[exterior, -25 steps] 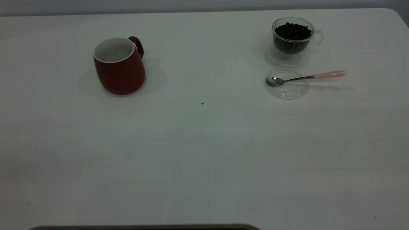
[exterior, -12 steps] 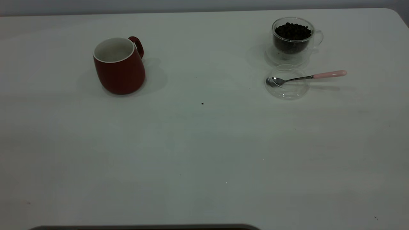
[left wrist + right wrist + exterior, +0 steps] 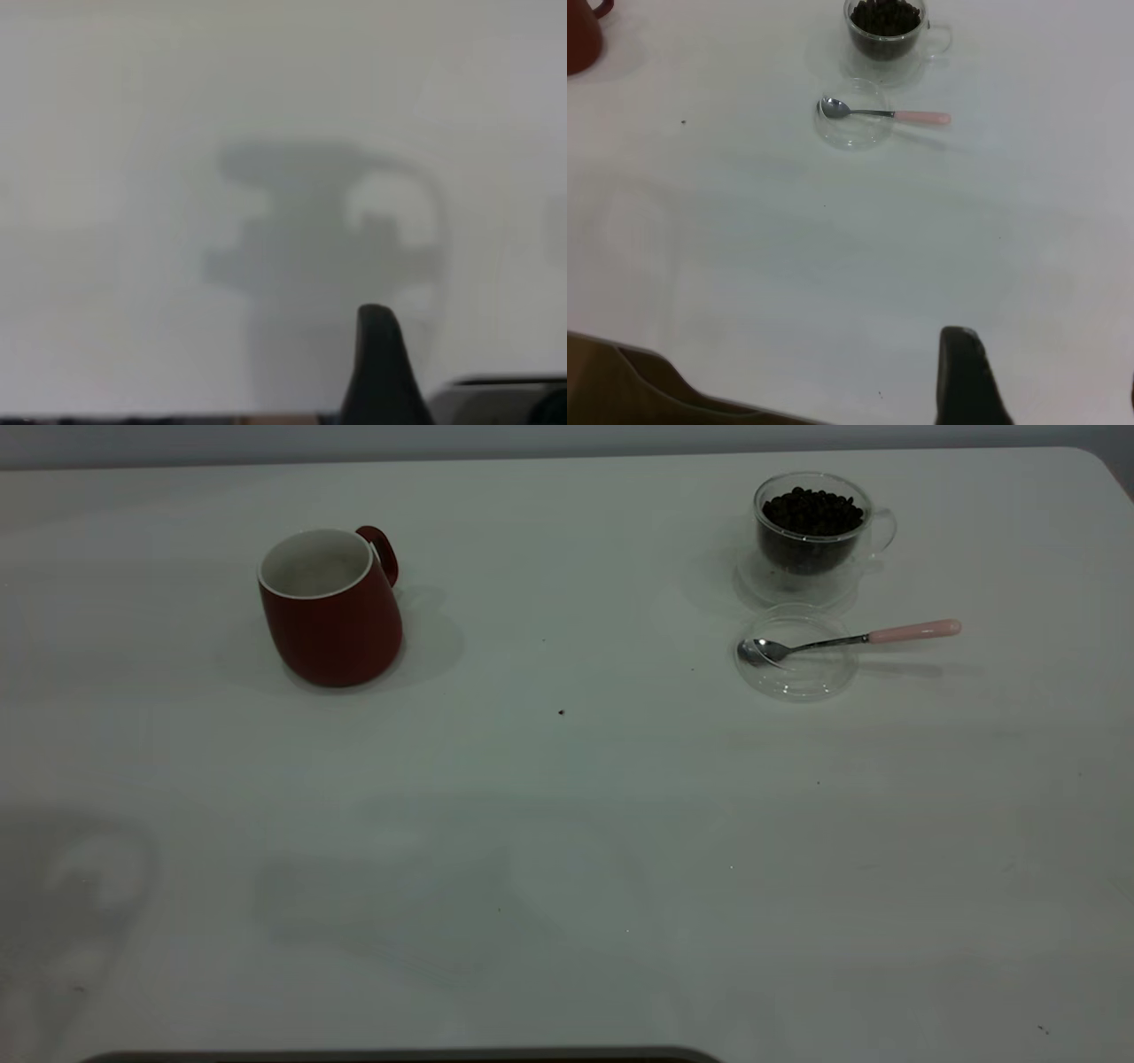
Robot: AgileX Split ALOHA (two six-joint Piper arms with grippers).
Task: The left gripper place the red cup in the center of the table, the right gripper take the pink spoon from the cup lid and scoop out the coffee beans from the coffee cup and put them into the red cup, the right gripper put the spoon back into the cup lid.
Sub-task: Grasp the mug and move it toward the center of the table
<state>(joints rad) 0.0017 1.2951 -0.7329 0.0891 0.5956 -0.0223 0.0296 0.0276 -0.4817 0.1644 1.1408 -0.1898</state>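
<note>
Red cup (image 3: pixel 330 609) sits untouched on desk (image 3: pixel 567 850), well ahead of the left jaws (image 3: pixel 379 372), nearer arm for it; left jaws open, right jaws part open.

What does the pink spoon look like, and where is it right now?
The pink spoon is a small teaspoon with a shiny metal bowl, a thin metal neck and a pale pink rounded handle. It lies almost flat, its bowl resting inside the clear cup lid and its handle sticking out over the lid's rim toward the right side of the table. It sits just in front of the coffee cup, without touching it. No gripper is touching it.
</note>
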